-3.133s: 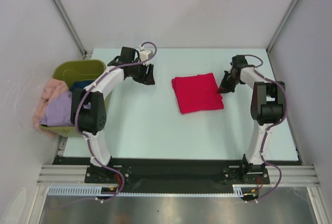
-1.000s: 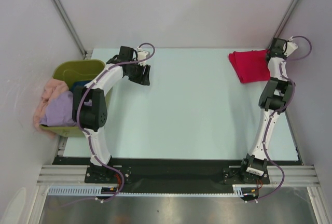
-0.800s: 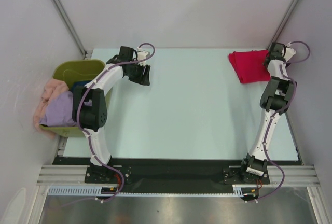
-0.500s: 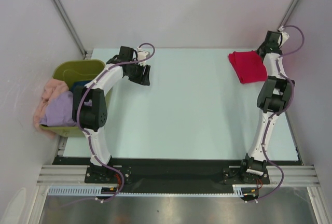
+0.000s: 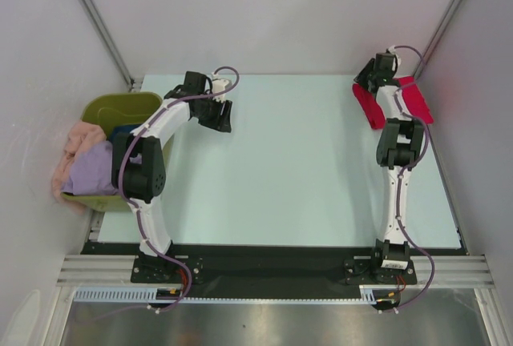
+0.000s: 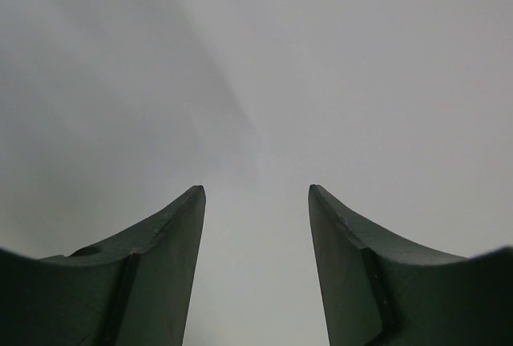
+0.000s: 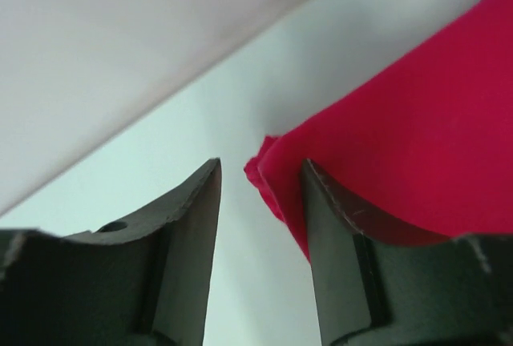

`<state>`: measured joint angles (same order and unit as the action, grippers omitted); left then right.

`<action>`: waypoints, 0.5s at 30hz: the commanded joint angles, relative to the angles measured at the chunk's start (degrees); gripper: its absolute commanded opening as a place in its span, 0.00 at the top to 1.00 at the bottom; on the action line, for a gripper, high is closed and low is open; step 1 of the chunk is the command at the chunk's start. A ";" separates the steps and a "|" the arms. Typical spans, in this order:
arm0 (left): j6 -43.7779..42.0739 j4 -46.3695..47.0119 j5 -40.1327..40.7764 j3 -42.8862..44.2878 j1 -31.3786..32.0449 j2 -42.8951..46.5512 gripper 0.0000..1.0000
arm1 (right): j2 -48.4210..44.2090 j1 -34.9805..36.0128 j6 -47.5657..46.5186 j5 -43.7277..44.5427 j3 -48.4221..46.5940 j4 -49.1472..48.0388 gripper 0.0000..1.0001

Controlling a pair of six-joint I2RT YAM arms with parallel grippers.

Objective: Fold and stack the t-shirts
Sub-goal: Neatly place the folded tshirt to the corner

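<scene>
The folded bright red t-shirt point(image 5: 370, 106) lies at the table's far right corner, its middle hidden by my right arm. In the right wrist view the red cloth point(image 7: 401, 122) fills the right side, and its corner reaches just past my right finger point(image 7: 329, 226). My right gripper point(image 5: 365, 78) hovers at the shirt's far left edge, jaws open point(image 7: 260, 163), gripping nothing. My left gripper point(image 5: 222, 117) is open point(image 6: 256, 189) and empty over the far left of the table. Lavender point(image 5: 88, 171), peach-pink point(image 5: 76, 136) and dark blue point(image 5: 128, 131) shirts lie heaped in the tub.
The olive-green tub point(image 5: 120, 104) stands off the table's left edge. Grey walls and metal frame posts close in the back and both sides. The pale table top point(image 5: 296, 170) stretches between the arms.
The red shirt went from the table's middle to the far right corner with my right gripper. Since then the right wrist has swung left across the shirt. The left arm has not moved.
</scene>
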<state>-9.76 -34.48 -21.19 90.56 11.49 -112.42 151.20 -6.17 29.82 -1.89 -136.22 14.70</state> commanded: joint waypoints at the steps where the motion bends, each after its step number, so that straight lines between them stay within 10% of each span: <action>1: -1.40 0.11 -1.39 1.63 -1.02 1.15 0.40 | 0.33 1.34 0.94 5.56 -2.56 -1.34 0.52; 10: -0.96 -0.06 -2.54 2.07 -2.35 0.36 0.40 | 1.47 5.28 -3.27 14.70 -2.20 1.29 0.55; 15: -1.58 -0.50 -3.33 1.72 -2.78 0.19 0.40 | 1.73 10.30 -22.29 26.31 -2.03 1.74 0.45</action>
<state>-9.78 -34.72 -22.37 90.56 9.32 -112.42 152.44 -0.36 21.63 15.29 -136.22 16.53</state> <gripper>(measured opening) 0.603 0.525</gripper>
